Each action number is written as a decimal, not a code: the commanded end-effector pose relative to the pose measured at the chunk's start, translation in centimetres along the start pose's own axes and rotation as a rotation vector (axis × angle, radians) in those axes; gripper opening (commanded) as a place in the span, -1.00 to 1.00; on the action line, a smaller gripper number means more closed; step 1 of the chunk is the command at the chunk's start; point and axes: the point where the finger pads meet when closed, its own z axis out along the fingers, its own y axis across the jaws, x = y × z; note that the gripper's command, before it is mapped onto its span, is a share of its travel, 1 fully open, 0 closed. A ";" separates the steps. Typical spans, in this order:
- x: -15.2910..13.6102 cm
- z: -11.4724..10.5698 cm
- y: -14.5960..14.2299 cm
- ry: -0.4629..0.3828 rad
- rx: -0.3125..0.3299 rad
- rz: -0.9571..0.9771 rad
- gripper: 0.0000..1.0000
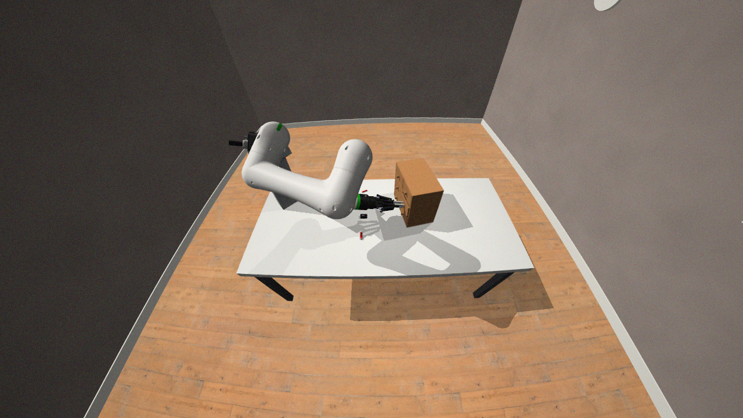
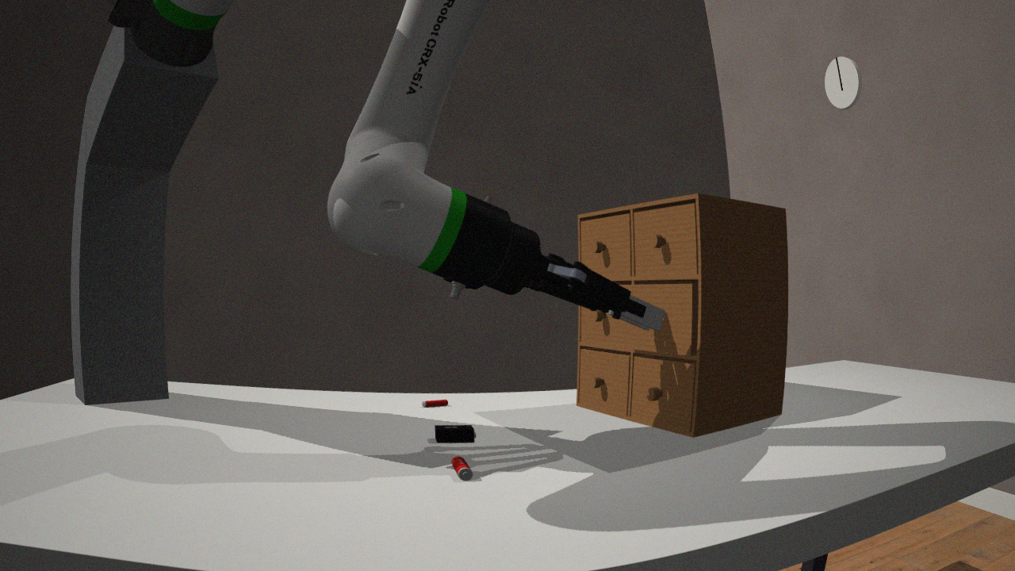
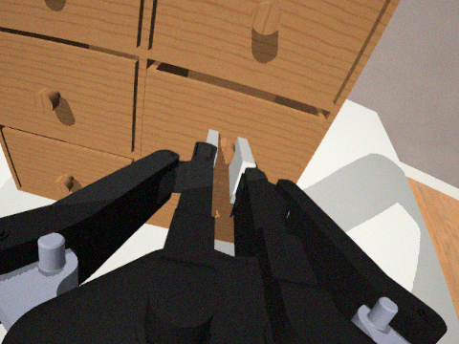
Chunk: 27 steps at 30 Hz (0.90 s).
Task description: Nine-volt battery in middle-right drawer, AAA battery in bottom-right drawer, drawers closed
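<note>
Knob in grip, both batteries waiting

I have the gripper (image 1: pixel 400 204) (image 2: pixel 653 318) (image 3: pixel 224 149) at the middle-row right drawer (image 1: pixel 406 210) (image 2: pixel 677 298) (image 3: pixel 287 124) of the chest (image 1: pixel 421 176) (image 2: pixel 741 312) (image 3: pixel 144 53). Its jaws are pinching the drawer's knob (image 3: pixel 229 143), seen between the pale pads in the wrist view. A dark gap along the top edge suggests that this drawer stands slightly proud; the bottom-row right drawer (image 1: pixel 406 219) (image 2: pixel 674 387) (image 3: pixel 164 210) looks pushed in.

Delivery: none done. The nine-volt battery (image 1: pixel 363 216) (image 2: pixel 453 434) lies on the table (image 1: pixel 312 259) (image 2: pixel 284 511) (image 3: pixel 382 229) before the chest. I take the slimmer red cell (image 1: pixel 364 190) (image 2: pixel 434 403) beyond it for the AAA; the thicker red cell (image 1: pixel 361 235) (image 2: pixel 461 468) nearer the exterior view should stay there. Left to do: open, load and close both target drawers.

Pose: my arm (image 1: pixel 291 182) (image 2: pixel 397 198) reaches across the table, elbow bent, its wrist slanting down toward the fronts. I judge a short, level pull safest, since too long a draw could make the tray droop.
</note>
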 end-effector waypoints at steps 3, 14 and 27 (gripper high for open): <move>-0.1 -0.4 0.0 0.000 0.000 0.000 -0.84; -0.5 -1.5 0.0 0.000 0.000 0.000 -0.84; -1.2 -3.4 0.0 0.000 0.000 0.000 -0.84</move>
